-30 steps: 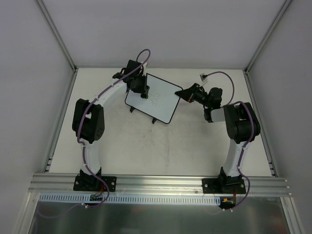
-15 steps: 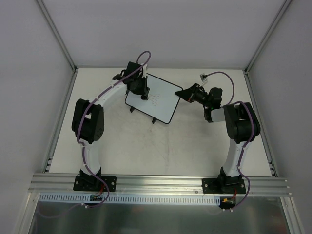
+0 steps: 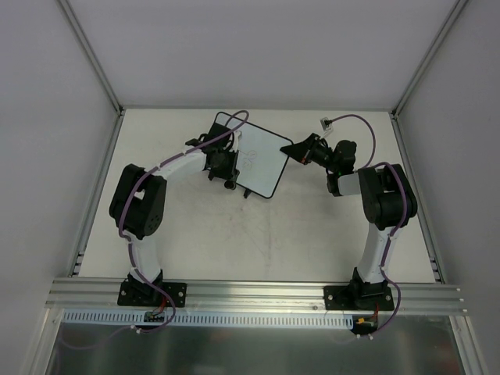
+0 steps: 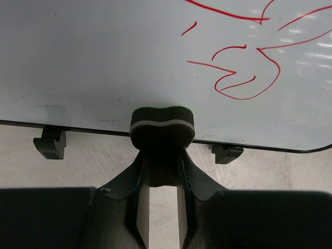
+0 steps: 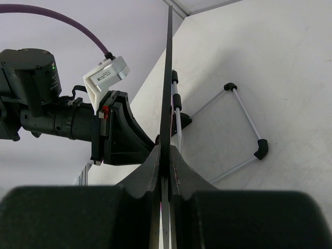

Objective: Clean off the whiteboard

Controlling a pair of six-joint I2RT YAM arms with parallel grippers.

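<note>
1. Whiteboard [image 3: 262, 160], small, white, black-framed, sits far-centre on the pale table [image 3: 258, 234].
2. Left gripper [image 4: 162, 155] pinches a black foam eraser [image 4: 162, 127] at its lower edge.
3. Right gripper [image 5: 166, 155] clamps the whiteboard's right edge.

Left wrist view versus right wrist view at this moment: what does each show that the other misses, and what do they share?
Only the left wrist view: the red drawing on the whiteboard face, not yet erased; the eraser pinched in the left gripper at the lower edge; the black feet.
Only the right wrist view: the right gripper clamped on the board seen edge-on, the wire stand behind it, and the left arm.
Both: the whiteboard and the table.
</note>
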